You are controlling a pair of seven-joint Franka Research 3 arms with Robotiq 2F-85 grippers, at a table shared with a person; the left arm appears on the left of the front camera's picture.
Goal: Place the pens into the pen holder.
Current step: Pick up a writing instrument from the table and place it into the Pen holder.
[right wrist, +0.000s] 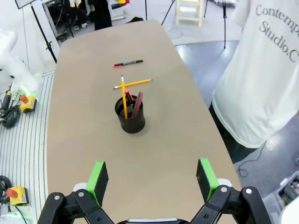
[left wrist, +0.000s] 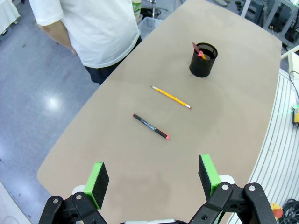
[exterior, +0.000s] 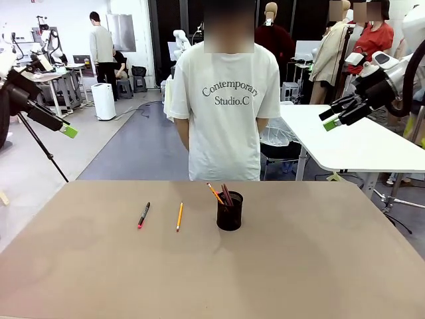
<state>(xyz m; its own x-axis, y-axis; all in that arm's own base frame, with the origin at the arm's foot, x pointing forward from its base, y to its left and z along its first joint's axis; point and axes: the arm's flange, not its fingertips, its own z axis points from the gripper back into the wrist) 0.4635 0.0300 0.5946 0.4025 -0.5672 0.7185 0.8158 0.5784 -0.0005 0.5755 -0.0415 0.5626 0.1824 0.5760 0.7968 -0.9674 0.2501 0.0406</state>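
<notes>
Your left fingers and right fingers gape empty; black pen and pencil lie left of the pen holder, pointing near-to-far, nearer your left arm

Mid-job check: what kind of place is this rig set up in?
Probably a robotics lab or test hall: an emergency-stop box beside the table, a tripod nearby, and a white workbench beyond the person.

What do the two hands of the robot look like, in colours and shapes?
The left hand and the right hand look the same. Each is a black jointed linkage with round grey pins, and it carries two flat fingers with bright green pads. The right arm behind its hand is white and rounded.
</notes>
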